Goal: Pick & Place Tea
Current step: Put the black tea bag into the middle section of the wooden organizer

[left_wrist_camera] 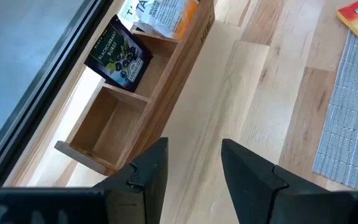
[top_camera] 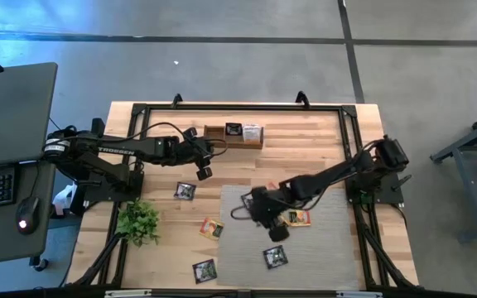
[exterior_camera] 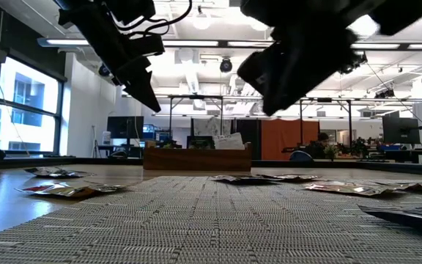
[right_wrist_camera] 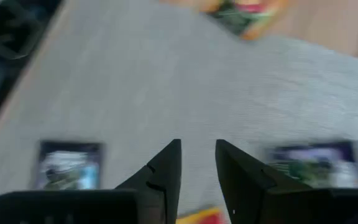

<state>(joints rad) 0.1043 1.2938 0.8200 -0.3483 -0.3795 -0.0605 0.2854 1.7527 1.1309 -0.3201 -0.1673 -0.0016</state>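
Tea sachets lie flat on the table: dark ones point(top_camera: 185, 191) point(top_camera: 204, 270) point(top_camera: 275, 257) and orange-yellow ones point(top_camera: 212, 228) point(top_camera: 297, 218). A dark sachet point(left_wrist_camera: 118, 55) and a white-and-orange one point(left_wrist_camera: 161, 14) stand in the wooden box point(top_camera: 234, 135) near the far edge; its end compartment point(left_wrist_camera: 103, 127) holds nothing. My left gripper point(left_wrist_camera: 194, 168) hovers open and empty over bare wood just near of the box point(left_wrist_camera: 185, 56). My right gripper point(right_wrist_camera: 197, 165) hangs above the grey mat point(top_camera: 321, 248), fingers slightly apart and empty, between two dark sachets point(right_wrist_camera: 67, 165) point(right_wrist_camera: 312, 162).
A green plant point(top_camera: 139, 220) stands near the table's left edge, near of the left arm. A black frame point(top_camera: 238, 106) runs around the table top. The grey mat covers the near right part. A desk with keyboard and mouse point(top_camera: 25, 217) stands left of the table.
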